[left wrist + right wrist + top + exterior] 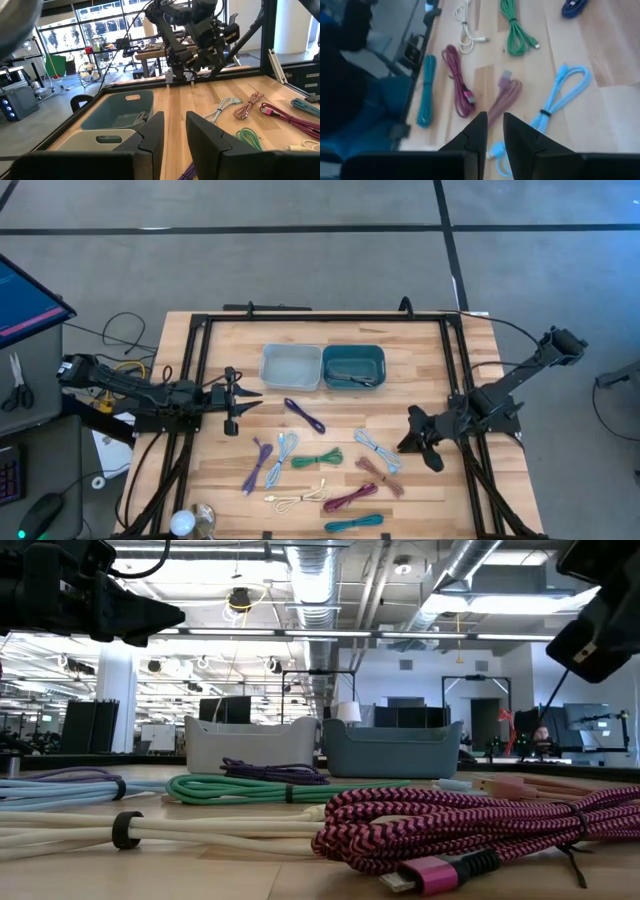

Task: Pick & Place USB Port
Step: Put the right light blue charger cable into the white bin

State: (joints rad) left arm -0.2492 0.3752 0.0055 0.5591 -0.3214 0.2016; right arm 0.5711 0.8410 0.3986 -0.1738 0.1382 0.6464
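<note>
Landmark: the teal bin (353, 366), at the far middle of the wooden table (470, 510).

Grey bin (291, 366) touches the teal bin's left side. Teal bin holds one coiled dark cable (350, 378); grey bin is empty.

Left gripper (243, 401) sits left of and nearer than the teal bin, above the table, pointing toward the cable spread. Fingers (150, 135) stand slightly apart with a narrow gap, nothing between them.

Right gripper (412, 432) is right of and nearer than the teal bin, above the table, tips aimed at the cables. Left wrist view shows it hanging clear of the wood. Its fingers (520, 137) are parted by a narrow slot, holding nothing.

USB cables are all loose on the table, nearer than the teal bin:
- dark purple cable (304, 415) closest to it, just in front of the seam between the bins
- light blue cable (376, 450) in front of the teal bin's right end, just beside the right gripper tips
- dusty pink cable (379, 476) just nearer than the light blue one
- green cable (317, 459) in front of the teal bin's left end
- pale blue cable (282, 453) and lavender cable (257, 464) left of the green one
- cream cable (297, 498), magenta braided cable (349, 499) and teal cable (353, 523) farthest from the bin, along the near edge

Low view: magenta braided cable nearest the camera, both bins behind the pile.
</note>
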